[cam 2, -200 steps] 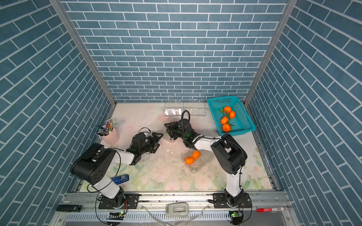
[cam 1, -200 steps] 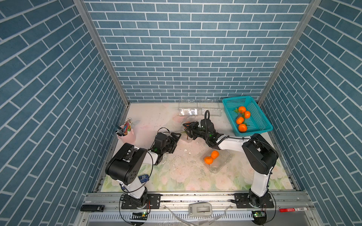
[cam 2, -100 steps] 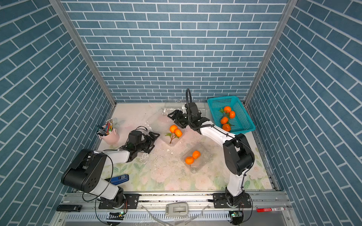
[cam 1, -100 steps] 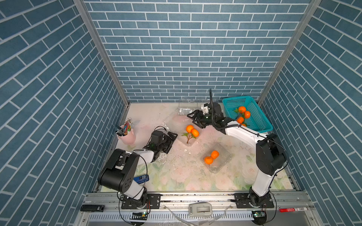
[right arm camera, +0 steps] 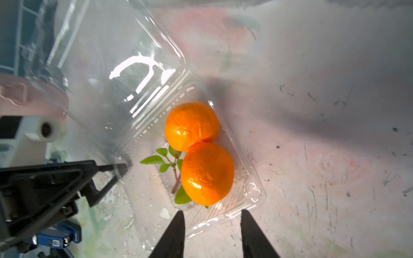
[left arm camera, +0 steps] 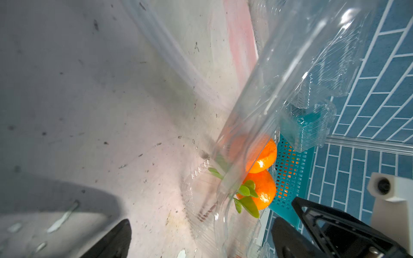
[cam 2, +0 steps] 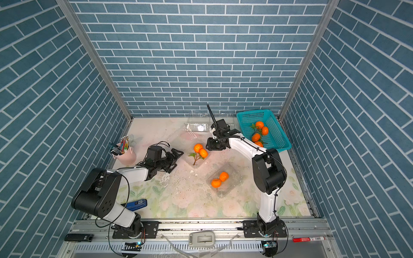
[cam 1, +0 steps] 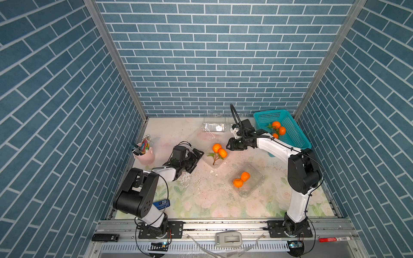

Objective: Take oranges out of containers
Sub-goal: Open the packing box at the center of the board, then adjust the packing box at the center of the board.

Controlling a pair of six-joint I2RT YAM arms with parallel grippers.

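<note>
The right gripper [right arm camera: 212, 230] hovers empty, jaws partly apart, over one end of an open container [right arm camera: 252, 192] in the middle of the table [cam 1: 212, 201], where a pair of oranges [right arm camera: 199, 152] with a leafy stem lies in the tray. The left gripper [cam 1: 196, 162] stands wide on the other side, one fingertip [right arm camera: 118, 167] at the edge of the raised lid [right arm camera: 125, 67]. A second container [cam 1: 254, 176] nearer the front holds two more oranges [cam 1: 241, 179], and four further oranges [cam 2: 264, 130] lie in the teal basket [cam 1: 268, 114] at the back right.

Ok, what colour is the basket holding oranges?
The basket is teal; it shows best in a top view.
</note>
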